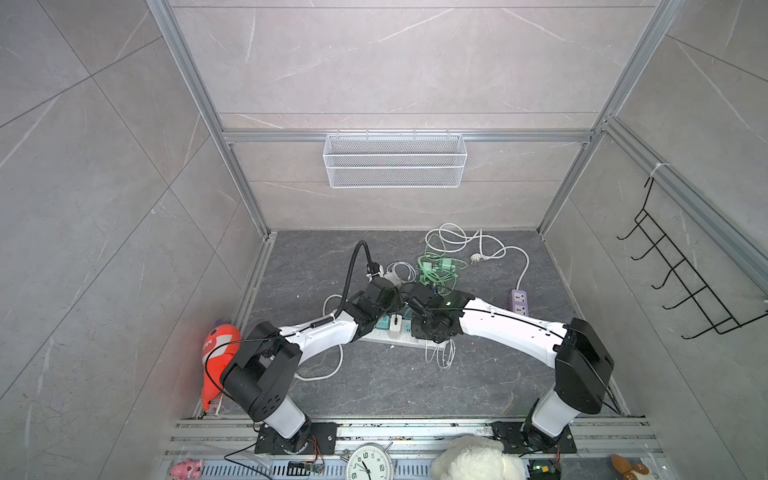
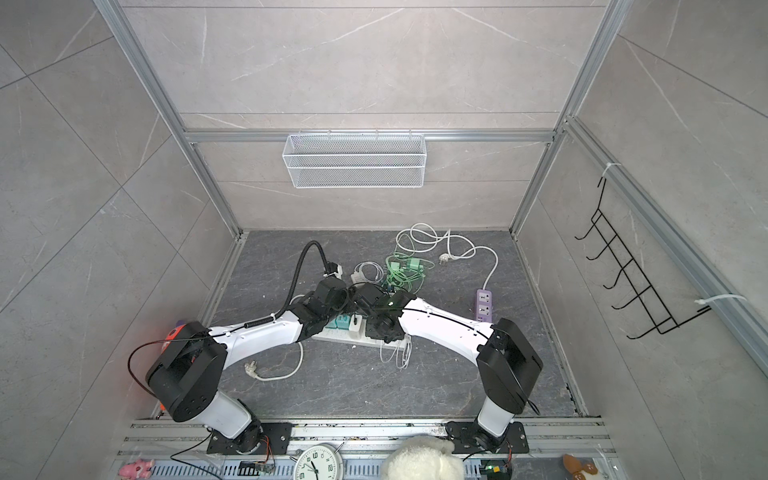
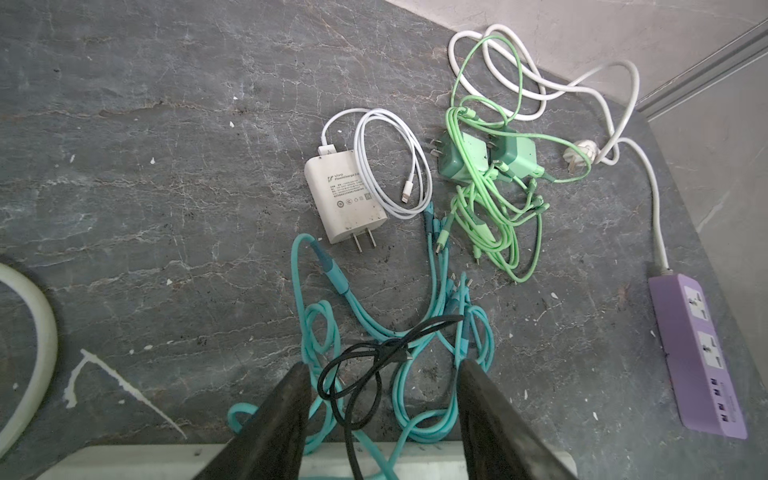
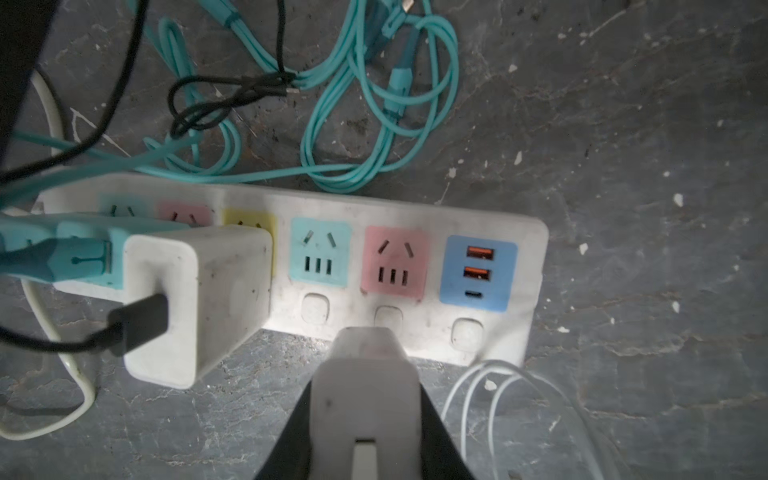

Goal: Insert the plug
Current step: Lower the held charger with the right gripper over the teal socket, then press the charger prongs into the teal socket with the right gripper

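ok, status. right tool [image 4: 365, 415] is clamped tight on the white plug [image 4: 363, 361], one jaw on each side of its body. plug sits at the near edge of the power strip [image 4: 532, 249], lined up roughly between the open teal socket [image 4: 319, 251] and the pink socket [image 4: 395, 262] next to it, over the row of switch buttons. not in a socket yet. i can't see its prongs, and can't tell if it touches the strip. two units are seated toward the other end of the strip: a white adapter [image 4: 199, 299] with a black cable [image 4: 137, 322] in its end, and a teal adapter [image 4: 87, 253] just beside it. blue usb block [image 4: 478, 272] sits at the end nearest the plug. left tool [image 3: 386, 365] has its jaws well apart, gripping nothing; it hangs over the teal cables [image 3: 332, 272] and a loop of the black cable [image 3: 432, 324] lying on the bench [image 3: 166, 166]. further out on the bench i see a white charger [image 3: 345, 199], two green chargers [image 3: 461, 162] in a tangle of green cord, and a purple strip [image 3: 698, 353] off to the side. in both top views the two arms meet over the power strip [image 1: 399, 341] [image 2: 353, 340].
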`<state>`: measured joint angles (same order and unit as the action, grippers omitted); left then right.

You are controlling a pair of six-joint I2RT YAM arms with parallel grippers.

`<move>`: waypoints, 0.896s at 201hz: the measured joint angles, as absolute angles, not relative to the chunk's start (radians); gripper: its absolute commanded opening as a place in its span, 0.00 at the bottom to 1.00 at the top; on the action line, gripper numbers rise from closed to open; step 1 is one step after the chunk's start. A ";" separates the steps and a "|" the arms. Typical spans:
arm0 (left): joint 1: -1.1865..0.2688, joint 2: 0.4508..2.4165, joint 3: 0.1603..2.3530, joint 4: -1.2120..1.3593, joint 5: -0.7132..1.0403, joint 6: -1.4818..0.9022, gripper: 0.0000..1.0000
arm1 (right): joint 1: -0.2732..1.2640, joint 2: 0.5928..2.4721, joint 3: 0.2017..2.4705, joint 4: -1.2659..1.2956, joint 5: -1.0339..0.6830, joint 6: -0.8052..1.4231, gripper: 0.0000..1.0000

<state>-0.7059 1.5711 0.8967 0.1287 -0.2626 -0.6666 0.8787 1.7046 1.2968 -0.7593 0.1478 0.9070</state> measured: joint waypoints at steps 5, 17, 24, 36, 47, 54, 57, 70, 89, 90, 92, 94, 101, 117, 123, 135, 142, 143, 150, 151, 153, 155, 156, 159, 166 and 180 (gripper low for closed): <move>-0.706 1.565 0.894 0.129 -0.261 -0.667 0.61 | 0.879 1.711 1.304 -0.757 0.151 0.910 0.03; -0.706 1.550 0.889 0.128 -0.260 -0.667 0.63 | 0.882 1.725 1.322 -0.757 0.155 0.914 0.03; -0.706 1.542 0.887 0.128 -0.259 -0.666 0.64 | 0.884 1.735 1.333 -0.756 0.154 0.914 0.03; -0.706 1.526 0.884 0.128 -0.258 -0.665 0.67 | 0.886 1.751 1.353 -0.757 0.155 0.915 0.03; -0.706 1.509 0.881 0.126 -0.258 -0.663 0.69 | 0.888 1.768 1.376 -0.758 0.157 0.917 0.03; -0.706 1.499 0.880 0.124 -0.259 -0.662 0.70 | 0.888 1.779 1.390 -0.758 0.160 0.917 0.03; -0.706 1.494 0.880 0.123 -0.259 -0.662 0.70 | 0.888 1.783 1.394 -0.758 0.161 0.917 0.03; -0.706 1.475 0.879 0.115 -0.260 -0.657 0.72 | 0.888 1.804 1.414 -0.758 0.165 0.918 0.03; -0.706 1.447 0.868 0.110 -0.264 -0.654 0.75 | 0.888 1.826 1.428 -0.759 0.173 0.925 0.03; -0.706 1.444 0.867 0.110 -0.264 -0.654 0.75 | 0.888 1.826 1.428 -0.760 0.173 0.925 0.03; -0.706 1.442 0.865 0.109 -0.265 -0.653 0.75 | 0.888 1.829 1.430 -0.761 0.173 0.924 0.03; -0.706 1.440 0.863 0.109 -0.266 -0.653 0.75 | 0.888 1.831 1.431 -0.762 0.175 0.925 0.03; -0.706 1.431 0.857 0.107 -0.269 -0.652 0.75 | 0.888 1.839 1.436 -0.767 0.178 0.925 0.03; -0.706 1.418 0.843 0.096 -0.280 -0.651 0.75 | 0.889 1.851 1.441 -0.769 0.186 0.926 0.03; -0.706 1.414 0.839 0.093 -0.283 -0.650 0.75 | 0.889 1.855 1.442 -0.772 0.189 0.928 0.03; -0.704 1.404 0.834 0.086 -0.287 -0.647 0.75 | 0.890 1.862 1.442 -0.775 0.195 0.932 0.03; -0.704 1.398 0.831 0.084 -0.288 -0.646 0.75 | 0.891 1.866 1.442 -0.775 0.196 0.933 0.03; -0.704 1.397 0.831 0.084 -0.288 -0.645 0.75 | 0.891 1.866 1.442 -0.775 0.196 0.933 0.03; -0.702 1.390 0.830 0.083 -0.289 -0.644 0.75 | 0.891 1.870 1.442 -0.776 0.197 0.936 0.03; -0.702 1.388 0.829 0.082 -0.289 -0.643 0.75 | 0.891 1.871 1.442 -0.776 0.197 0.936 0.03; -0.702 1.387 0.829 0.082 -0.289 -0.643 0.75 | 0.891 1.872 1.442 -0.776 0.199 0.936 0.03; -0.702 1.385 0.828 0.082 -0.289 -0.643 0.75 | 0.891 1.872 1.443 -0.776 0.199 0.937 0.03; -0.702 1.385 0.828 0.082 -0.289 -0.643 0.75 | 0.892 1.872 1.443 -0.776 0.199 0.937 0.03; -0.702 1.382 0.828 0.082 -0.290 -0.642 0.75 | 0.892 1.872 1.444 -0.777 0.199 0.938 0.03; -0.702 1.376 0.828 0.082 -0.292 -0.640 0.75 | 0.892 1.873 1.446 -0.776 0.199 0.942 0.03; -0.701 1.365 0.827 0.082 -0.298 -0.635 0.75 | 0.893 1.875 1.447 -0.777 0.200 0.947 0.03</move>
<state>-0.7013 1.3655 0.8268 0.0822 -0.2977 -0.6353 0.8928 1.8748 1.4467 -0.7769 0.1997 0.9470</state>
